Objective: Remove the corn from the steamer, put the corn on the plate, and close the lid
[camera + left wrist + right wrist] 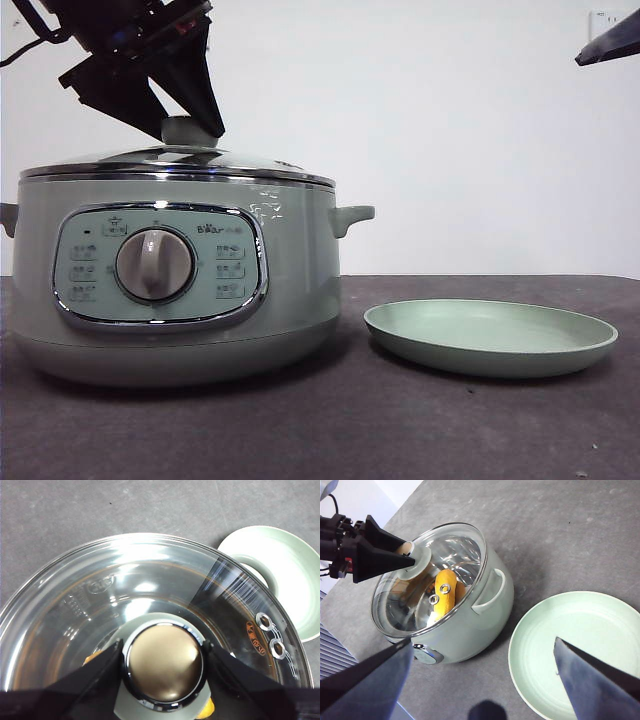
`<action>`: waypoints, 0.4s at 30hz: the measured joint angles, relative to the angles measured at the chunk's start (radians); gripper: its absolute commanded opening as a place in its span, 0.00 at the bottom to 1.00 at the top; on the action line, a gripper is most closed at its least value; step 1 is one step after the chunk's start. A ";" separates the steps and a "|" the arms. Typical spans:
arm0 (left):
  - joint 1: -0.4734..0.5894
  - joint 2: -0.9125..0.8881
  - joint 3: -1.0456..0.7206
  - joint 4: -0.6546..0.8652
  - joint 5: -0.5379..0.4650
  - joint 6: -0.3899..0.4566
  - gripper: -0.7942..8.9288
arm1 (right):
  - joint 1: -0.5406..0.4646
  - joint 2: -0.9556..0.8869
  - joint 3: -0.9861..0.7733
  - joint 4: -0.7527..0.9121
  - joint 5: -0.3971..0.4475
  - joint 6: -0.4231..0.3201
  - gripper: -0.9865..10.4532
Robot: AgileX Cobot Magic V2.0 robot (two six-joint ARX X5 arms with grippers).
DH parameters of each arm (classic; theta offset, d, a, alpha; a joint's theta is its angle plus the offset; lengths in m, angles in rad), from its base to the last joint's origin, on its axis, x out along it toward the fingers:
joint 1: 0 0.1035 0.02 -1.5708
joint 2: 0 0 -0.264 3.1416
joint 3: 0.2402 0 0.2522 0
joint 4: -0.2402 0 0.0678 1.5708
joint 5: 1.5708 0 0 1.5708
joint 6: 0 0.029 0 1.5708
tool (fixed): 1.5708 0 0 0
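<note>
Front, left-wrist and right-wrist views of the lid-removal stage. The lid [175,160] sits seated on the steamer [170,290], its chrome rim flush with the pot's edge. The left gripper [164,662] straddles the lid's knob [164,662], one black jaw at each side and touching or very nearly touching it; the jaws appear pressed onto the knob, with no lift evident. The corn [445,594] lies inside the steamer, visible through the glass in the right-wrist view. The plate [490,340] stands bare on the table just beside the pot. The right gripper [480,675] waits high above the plate with jaws spread wide. Likely hazards: the knob is smooth and rounded, so a shallow or off-centre pinch could let the lid slip or tilt as it rises; a tilted lid may catch its rim on the pot and drag the steamer toward the plate.
</note>
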 measured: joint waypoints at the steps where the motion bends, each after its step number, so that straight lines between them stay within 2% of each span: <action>1: 0.000 0.000 0.000 0.002 0.000 0.000 0.07 | 0.000 0.000 0.000 0.002 0.000 0.001 0.50; 6: 0.002 0.004 0.026 -0.029 -0.002 0.003 0.07 | 0.014 0.000 0.000 0.056 0.017 0.015 0.50; 12: 0.012 -0.018 0.146 -0.072 -0.015 0.003 0.07 | 0.125 0.028 0.041 0.081 0.148 0.036 0.50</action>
